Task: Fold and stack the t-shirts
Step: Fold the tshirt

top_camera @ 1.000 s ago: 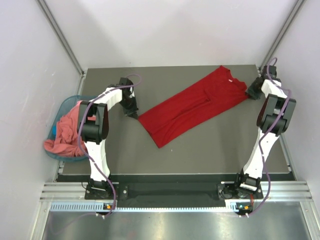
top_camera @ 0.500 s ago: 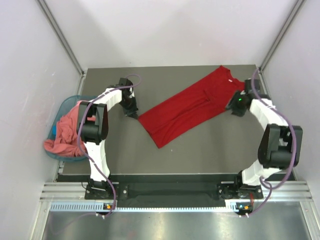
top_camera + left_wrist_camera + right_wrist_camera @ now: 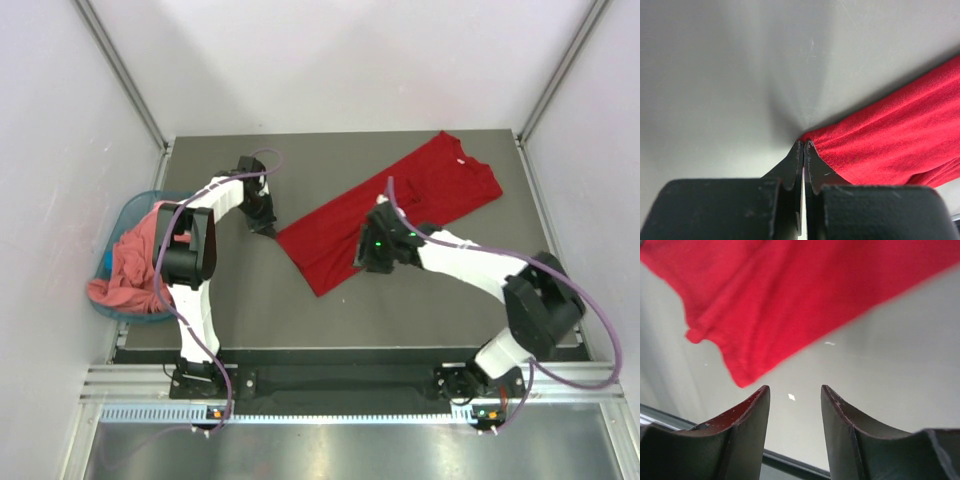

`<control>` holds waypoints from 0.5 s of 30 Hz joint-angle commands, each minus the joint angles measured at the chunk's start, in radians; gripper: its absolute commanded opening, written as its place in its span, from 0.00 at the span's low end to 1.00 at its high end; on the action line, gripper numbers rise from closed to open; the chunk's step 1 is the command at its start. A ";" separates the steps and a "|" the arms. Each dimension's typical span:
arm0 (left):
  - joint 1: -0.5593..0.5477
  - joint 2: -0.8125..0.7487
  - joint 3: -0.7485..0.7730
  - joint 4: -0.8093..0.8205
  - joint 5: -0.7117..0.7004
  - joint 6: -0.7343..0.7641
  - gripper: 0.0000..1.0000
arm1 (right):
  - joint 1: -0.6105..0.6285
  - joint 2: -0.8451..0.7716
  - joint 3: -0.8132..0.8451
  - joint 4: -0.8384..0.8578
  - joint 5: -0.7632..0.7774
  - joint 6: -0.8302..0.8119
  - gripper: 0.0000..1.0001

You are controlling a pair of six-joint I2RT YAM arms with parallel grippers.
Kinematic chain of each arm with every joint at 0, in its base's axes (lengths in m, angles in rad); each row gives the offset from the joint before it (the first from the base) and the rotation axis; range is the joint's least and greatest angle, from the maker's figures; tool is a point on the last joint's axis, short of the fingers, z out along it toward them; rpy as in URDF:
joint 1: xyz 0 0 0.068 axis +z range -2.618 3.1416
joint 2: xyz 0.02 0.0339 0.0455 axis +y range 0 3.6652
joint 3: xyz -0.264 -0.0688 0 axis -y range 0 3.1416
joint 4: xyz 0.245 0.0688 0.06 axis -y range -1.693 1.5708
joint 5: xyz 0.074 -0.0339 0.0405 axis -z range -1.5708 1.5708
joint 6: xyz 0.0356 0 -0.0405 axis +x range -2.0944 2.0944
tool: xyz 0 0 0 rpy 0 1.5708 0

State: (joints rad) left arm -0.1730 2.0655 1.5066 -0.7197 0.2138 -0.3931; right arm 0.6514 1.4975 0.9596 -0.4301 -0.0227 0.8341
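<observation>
At the far left, 1 teal basket [image 3: 118,213] sits off the table's left edge, and 1 salmon-pink t-shirt [image 3: 125,268] is heaped in it, spilling over the near rim.

Next comes the left arm, 1 of 2, reaching out over the dark table [image 3: 420,310]. The left gripper [image 3: 803,146] points down at the tabletop with its 2 fingers pressed together and no gap between them. The tips meet the left corner of the red t-shirt [image 3: 395,210]. Whether a pinch of cloth is caught between them cannot be told from the wrist view.

The red t-shirt, the second of 2 shirts in view, lies flat on the table as 1 long slanted band. Its hem end is near the left gripper, and its neck end is at the far right of the table. 1 small white neck label [image 3: 459,158] shows at the collar.

The right arm sweeps leftward across the table from its base. The right gripper [image 3: 792,390] hangs over the near edge of the red band, about midway along it. Its 2 fingers stand apart with nothing between them. In the wrist view, bare tabletop shows through the gap, and a corner of the red cloth lies just beyond the fingertips, not touching them.
</observation>
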 commanded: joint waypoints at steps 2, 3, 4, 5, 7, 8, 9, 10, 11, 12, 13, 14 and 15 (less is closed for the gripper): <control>-0.008 -0.015 -0.026 0.003 0.009 0.011 0.00 | 0.135 0.140 0.136 0.045 0.139 0.053 0.46; -0.008 -0.013 -0.025 0.003 0.007 0.013 0.00 | 0.155 0.161 0.152 0.045 0.150 0.040 0.46; -0.008 -0.010 -0.025 0.003 0.006 0.014 0.00 | 0.172 0.179 0.184 0.045 0.161 0.036 0.46; -0.008 -0.010 -0.025 0.002 0.006 0.013 0.00 | 0.200 0.213 0.198 0.050 0.171 0.028 0.46; -0.008 -0.007 -0.026 0.002 0.004 0.013 0.00 | 0.227 0.251 0.228 0.065 0.188 0.014 0.46; -0.008 -0.005 -0.025 0.003 0.006 0.011 0.00 | 0.240 0.262 0.238 0.065 0.202 0.016 0.46; -0.008 -0.004 -0.022 0.003 0.007 0.011 0.00 | 0.258 0.273 0.248 0.057 0.231 0.028 0.46; -0.008 -0.002 -0.022 0.002 0.009 0.010 0.00 | 0.266 0.297 0.270 0.044 0.245 0.040 0.46; -0.008 -0.001 -0.020 0.000 0.009 0.010 0.00 | 0.272 0.308 0.280 0.028 0.254 0.051 0.46; -0.008 -0.001 -0.019 -0.001 0.010 0.010 0.00 | 0.284 0.317 0.287 0.007 0.268 0.069 0.46; -0.008 -0.001 -0.019 -0.003 0.010 0.010 0.00 | 0.289 0.325 0.298 -0.002 0.271 0.079 0.46; -0.008 -0.001 -0.017 -0.001 0.010 0.011 0.00 | 0.298 0.334 0.301 -0.010 0.277 0.086 0.46; -0.008 -0.002 -0.019 -0.001 0.010 0.010 0.00 | 0.304 0.337 0.300 -0.010 0.277 0.098 0.46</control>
State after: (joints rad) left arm -0.1730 2.0651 1.5051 -0.7181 0.2157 -0.3912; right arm 0.9306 1.8256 1.2121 -0.4232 0.1883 0.8883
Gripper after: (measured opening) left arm 0.012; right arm 0.461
